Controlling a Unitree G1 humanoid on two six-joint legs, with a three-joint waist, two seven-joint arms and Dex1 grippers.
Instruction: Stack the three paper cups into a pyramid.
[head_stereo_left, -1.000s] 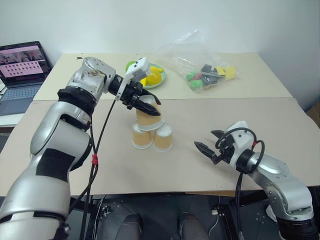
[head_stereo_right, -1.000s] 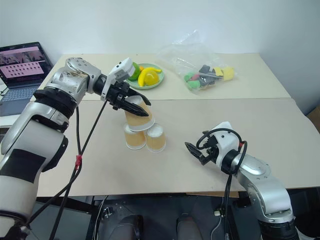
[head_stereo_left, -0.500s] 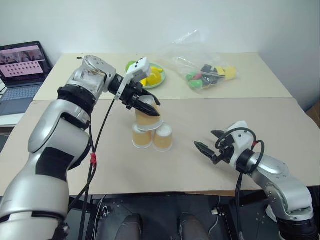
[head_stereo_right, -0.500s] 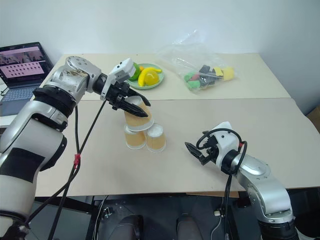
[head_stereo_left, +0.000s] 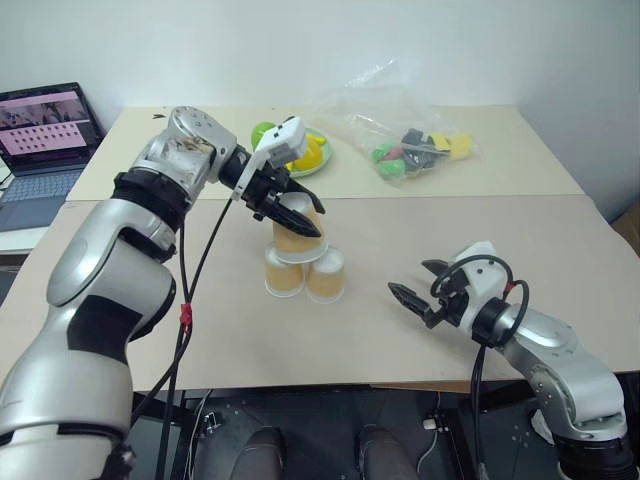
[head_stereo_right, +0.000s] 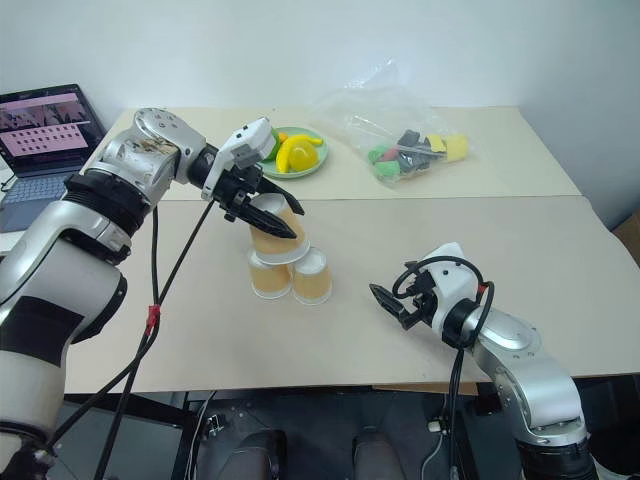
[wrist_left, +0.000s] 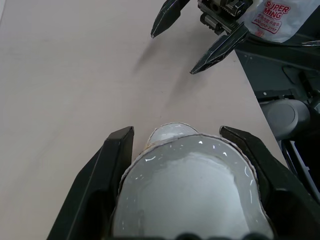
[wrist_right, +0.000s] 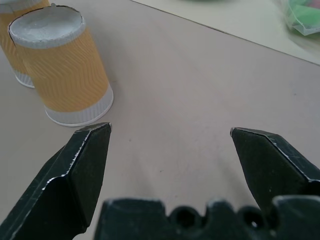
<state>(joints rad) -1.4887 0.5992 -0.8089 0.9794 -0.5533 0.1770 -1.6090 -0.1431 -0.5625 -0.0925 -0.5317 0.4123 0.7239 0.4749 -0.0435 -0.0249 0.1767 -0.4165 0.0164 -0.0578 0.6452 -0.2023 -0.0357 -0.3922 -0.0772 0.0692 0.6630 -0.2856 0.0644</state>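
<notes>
Two cups (head_stereo_left: 305, 274) sit side by side mid-bench (head_stereo_left: 420, 230), third cup (head_stereo_left: 297, 232) on top. Plate (head_stereo_left: 318, 158) and bag (head_stereo_left: 405, 135) lie behind them — laptop (head_stereo_left: 42, 150) far left.

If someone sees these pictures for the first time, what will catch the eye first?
Most likely the left gripper near the table's middle, shut on the top cup, which sits over two upside-down base cups. After that, the right gripper with its fingers wide open, empty, off to the right of the pyramid.

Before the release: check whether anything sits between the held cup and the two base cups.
Nothing visible does. The left gripper holds the third orange-tan paper cup directly over the two upside-down orange-tan paper cups; no other object lies between them.
</notes>
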